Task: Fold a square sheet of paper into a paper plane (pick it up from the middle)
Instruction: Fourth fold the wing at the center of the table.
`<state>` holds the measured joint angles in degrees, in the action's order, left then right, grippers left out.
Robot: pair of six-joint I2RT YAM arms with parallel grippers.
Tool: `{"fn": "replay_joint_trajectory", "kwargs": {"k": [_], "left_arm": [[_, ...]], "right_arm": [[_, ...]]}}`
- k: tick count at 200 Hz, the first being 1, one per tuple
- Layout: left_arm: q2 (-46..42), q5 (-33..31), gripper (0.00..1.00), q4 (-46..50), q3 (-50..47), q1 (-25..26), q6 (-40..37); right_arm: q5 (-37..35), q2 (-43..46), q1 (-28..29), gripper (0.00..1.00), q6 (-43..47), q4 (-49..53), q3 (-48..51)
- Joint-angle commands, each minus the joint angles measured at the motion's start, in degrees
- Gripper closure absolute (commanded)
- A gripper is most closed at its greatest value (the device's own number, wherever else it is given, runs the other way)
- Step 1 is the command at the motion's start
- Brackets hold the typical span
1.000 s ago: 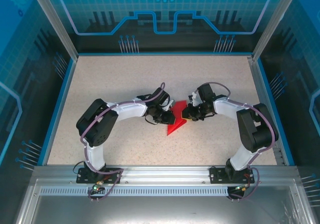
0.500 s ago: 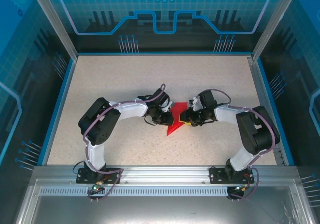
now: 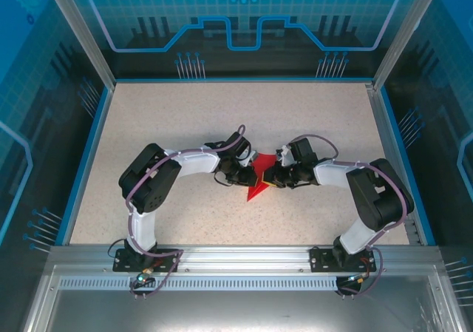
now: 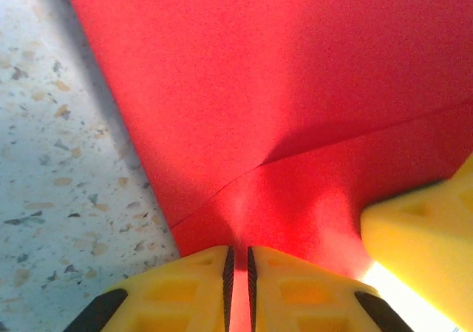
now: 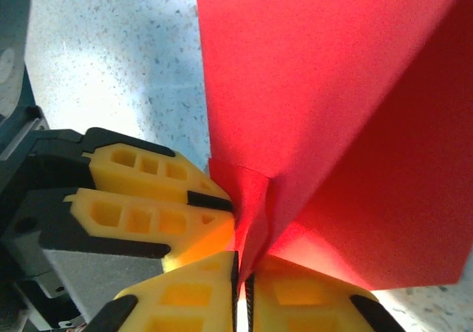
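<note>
Red paper (image 3: 256, 192), creased and tapering to a near point, lies at the middle of the table (image 3: 185, 117) between the arms, left gripper (image 4: 238, 273) resting on it and right gripper (image 5: 241, 288) closing on its raised fold, tips close together.

Speckled beige table (image 3: 177, 125), blue walls (image 3: 44, 125)

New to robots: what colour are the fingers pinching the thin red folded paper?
The fingers are bright yellow with black inner edges; clearest in the right wrist view.
</note>
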<state>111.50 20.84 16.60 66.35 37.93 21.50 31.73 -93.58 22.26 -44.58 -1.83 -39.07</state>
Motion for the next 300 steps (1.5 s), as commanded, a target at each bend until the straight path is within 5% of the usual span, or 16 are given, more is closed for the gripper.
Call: {"fn": "replay_joint_trajectory", "kwargs": {"k": [1,154,300], "left_arm": [[-2.08,1.04,0.83,1.38,1.59,-0.24,-1.87],[-3.16,-0.63,0.91,3.27,-2.78,-0.14,-3.52],[0.47,-0.45,0.93,-0.22,-2.19,-0.24,-5.15]], "right_arm": [[-2.43,0.06,0.93,0.89,1.55,2.66,-0.81],[-3.43,-0.54,1.68,0.92,4.25,7.71,-3.77],[-2.41,1.93,2.89,0.80,3.90,8.97,-6.18]]}}
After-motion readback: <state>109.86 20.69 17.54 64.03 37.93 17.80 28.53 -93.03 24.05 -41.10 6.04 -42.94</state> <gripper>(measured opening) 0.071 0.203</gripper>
